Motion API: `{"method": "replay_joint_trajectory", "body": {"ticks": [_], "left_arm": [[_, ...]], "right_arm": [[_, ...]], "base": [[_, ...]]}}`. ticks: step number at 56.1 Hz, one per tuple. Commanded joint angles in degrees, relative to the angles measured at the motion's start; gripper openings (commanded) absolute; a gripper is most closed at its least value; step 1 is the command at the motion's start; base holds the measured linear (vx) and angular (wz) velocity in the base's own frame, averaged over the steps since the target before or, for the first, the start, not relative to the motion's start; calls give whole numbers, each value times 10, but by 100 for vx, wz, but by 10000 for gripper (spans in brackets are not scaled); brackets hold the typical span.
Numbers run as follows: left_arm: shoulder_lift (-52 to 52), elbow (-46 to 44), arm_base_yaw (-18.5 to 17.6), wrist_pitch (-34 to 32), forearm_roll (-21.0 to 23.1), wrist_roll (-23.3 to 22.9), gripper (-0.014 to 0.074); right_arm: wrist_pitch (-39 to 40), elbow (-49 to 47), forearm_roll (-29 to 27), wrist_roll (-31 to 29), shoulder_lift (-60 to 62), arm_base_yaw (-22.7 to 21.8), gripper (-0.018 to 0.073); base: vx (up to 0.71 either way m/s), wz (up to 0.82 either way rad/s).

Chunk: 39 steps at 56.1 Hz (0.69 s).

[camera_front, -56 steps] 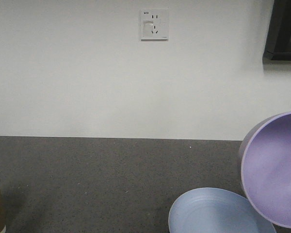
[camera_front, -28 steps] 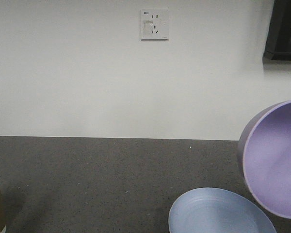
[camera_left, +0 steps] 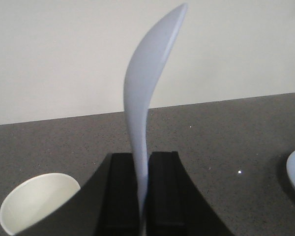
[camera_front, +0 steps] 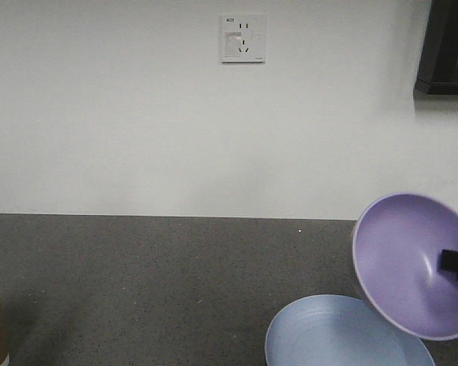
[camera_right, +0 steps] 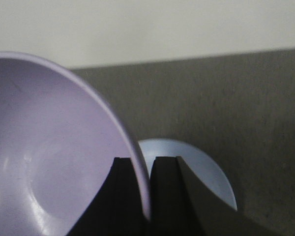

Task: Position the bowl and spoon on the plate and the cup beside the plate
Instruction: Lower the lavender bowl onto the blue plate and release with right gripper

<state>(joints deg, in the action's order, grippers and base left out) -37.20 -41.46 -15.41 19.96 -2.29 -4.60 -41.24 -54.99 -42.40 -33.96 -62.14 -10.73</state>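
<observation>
Purple is sliding into the front view: the bowl, cut off by the right edge a second ago, is now showing more of its rim. It is coming leftward and dropping, and it is tipping steeply with its mouth towards the camera. That is carrying it over the plate, which is lying flat on the dark table. The bowl is hanging at about two o'clock from the plate's centre, overlapping its right rim, and by my reading it is not resting on it yet. The right gripper is clamping the bowl's rim, one finger inside and one outside. In the right wrist view the plate is peeking out at three o'clock, just beyond the outer finger. So the set-down is looking close, though the bowl is going to need levelling first. Meanwhile the left gripper is pinching the spoon bolt upright, with the cup standing at eight o'clock of it, well apart from the plate.
</observation>
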Motion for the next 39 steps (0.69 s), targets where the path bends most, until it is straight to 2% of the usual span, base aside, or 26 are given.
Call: {"method": "replay_joint_trajectory", "body": {"ticks": [1,8,13,19,39], "left_arm": [[0,-15,-4,-37,4,-6,-3],[-1,-15,-4,-21,4,-6,-3],[-1,-15,-4,-15,4,-6,-3],[-1,-15,-4,-5,4,-6,-3],[-1,-15,-4,42,4,-6,-3]], "right_arm": [[-23,-80,120,110,-49,48,-8],[-33,-131,261,210,-131,125,-8],[-34,-147,304,253,-183,164,-8],[-23,-150,291,254,-232,178,-8],[16,-150,267,253,-320,177,10]], "base": [[0,0],[0,0],[0,0],[0,0],[0,0]]}}
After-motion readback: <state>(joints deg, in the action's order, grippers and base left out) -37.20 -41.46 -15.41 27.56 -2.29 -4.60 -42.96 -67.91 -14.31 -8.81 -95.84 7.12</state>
